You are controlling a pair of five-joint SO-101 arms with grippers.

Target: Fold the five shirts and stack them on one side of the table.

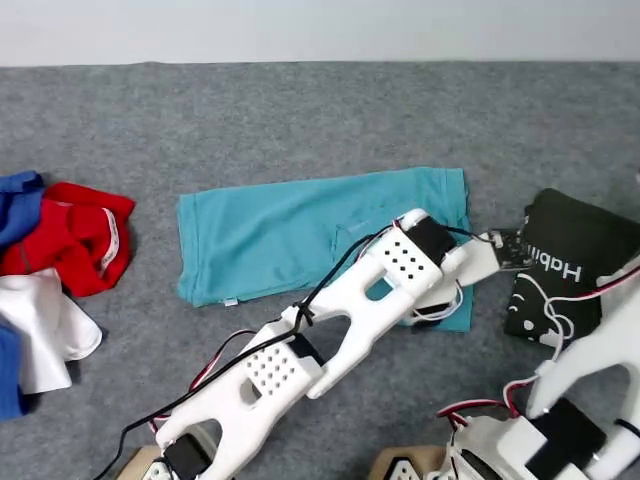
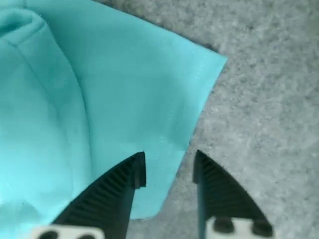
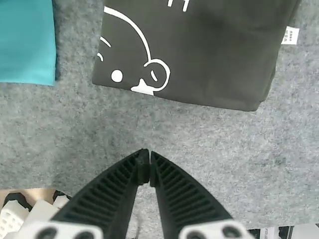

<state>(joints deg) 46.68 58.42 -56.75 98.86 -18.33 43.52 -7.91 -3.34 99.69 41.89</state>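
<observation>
Sitting open, left gripper (image 2: 169, 167) straddles the hem of the teal shirt (image 2: 99, 99) near a corner. One finger is over cloth, the other over the grey mat (image 1: 300, 110); nothing held. Teal shirt lies flat mid-table as a long strip. Right gripper (image 3: 149, 160) is closed and empty, over bare mat near the folded black shirt (image 3: 199, 50), which sits just beside the teal one's end. Red shirt (image 1: 85, 235), blue shirt (image 1: 18, 205) and white shirt (image 1: 50, 320) are heaped crumpled at the left table edge.
</observation>
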